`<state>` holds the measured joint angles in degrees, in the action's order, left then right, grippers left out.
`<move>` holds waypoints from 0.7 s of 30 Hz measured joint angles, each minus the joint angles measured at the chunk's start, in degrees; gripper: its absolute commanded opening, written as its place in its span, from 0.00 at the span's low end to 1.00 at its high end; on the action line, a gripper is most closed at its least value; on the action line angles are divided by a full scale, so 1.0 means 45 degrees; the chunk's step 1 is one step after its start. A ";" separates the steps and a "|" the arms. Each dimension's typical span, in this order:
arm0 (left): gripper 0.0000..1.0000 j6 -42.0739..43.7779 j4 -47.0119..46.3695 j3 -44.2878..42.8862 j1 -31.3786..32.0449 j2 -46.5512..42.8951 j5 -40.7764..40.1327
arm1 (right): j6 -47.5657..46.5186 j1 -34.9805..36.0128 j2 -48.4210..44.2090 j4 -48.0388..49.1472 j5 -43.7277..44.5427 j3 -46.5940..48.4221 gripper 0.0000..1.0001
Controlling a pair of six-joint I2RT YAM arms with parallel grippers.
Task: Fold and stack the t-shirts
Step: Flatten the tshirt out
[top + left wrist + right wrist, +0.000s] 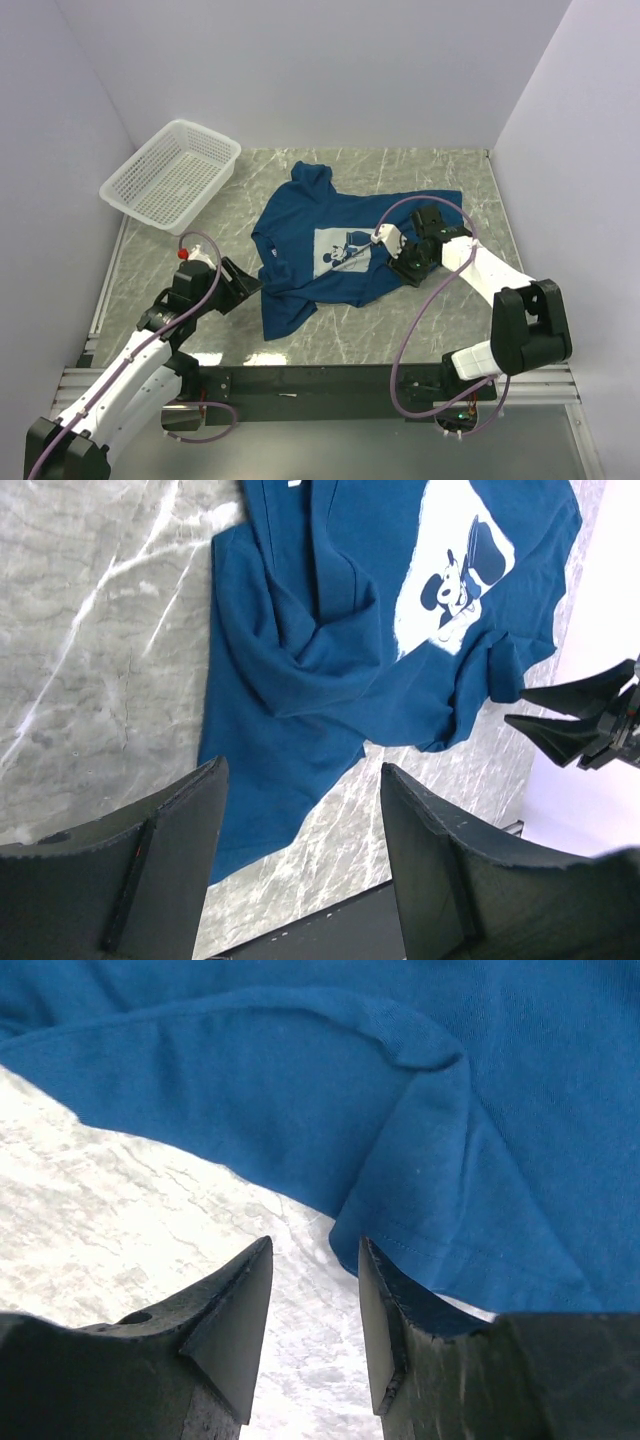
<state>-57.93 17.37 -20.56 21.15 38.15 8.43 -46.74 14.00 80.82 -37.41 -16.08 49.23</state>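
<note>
One t-shirt (pixel 300 230), crumpled on table (pixel 450 330): soft, light, limp; we take its right hem (pixel 400 1245). Left gripper (pixel 300 770) wide, empty; right gripper (pixel 313 1243) narrowly parted, seemingly empty.

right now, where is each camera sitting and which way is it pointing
Top: above and behind the bases, looking down on table, shirt and basket; left arm and right arm both show.
Left wrist: on the left arm, looking across the shirt's bunched sleeve and shoulder to its print; open left gripper frames the bottom.
Right wrist: on the right arm, close over the shirt's hem and bare table; open right gripper at the bottom, nothing in it.
Shared: top and left wrist both show the print and the right gripper.
</note>
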 measured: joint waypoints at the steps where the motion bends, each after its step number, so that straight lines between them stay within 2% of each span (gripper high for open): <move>1: 0.68 0.0000 -0.0010 0.0068 0.0000 -0.0029 0.0034 | 0.0073 0.0000 0.0029 0.0039 0.0107 -0.0029 0.47; 14: 0.68 -0.0058 -0.0180 0.0335 0.0000 -0.0097 0.0223 | 0.1093 0.0000 0.1948 0.1205 0.1423 0.0058 0.42; 19: 0.68 -0.0058 -0.0180 0.0355 0.0000 -0.0097 0.0238 | 0.1341 0.0000 0.2055 0.1457 0.1783 0.0112 0.24; 21: 0.68 -0.0058 -0.0180 0.0355 0.0000 -0.0097 0.0272 | 0.1418 0.0000 0.2035 0.1447 0.1846 0.0185 0.23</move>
<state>-58.19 16.56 -18.96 21.15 37.71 9.65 -40.36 14.00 89.97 -30.89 -7.77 50.06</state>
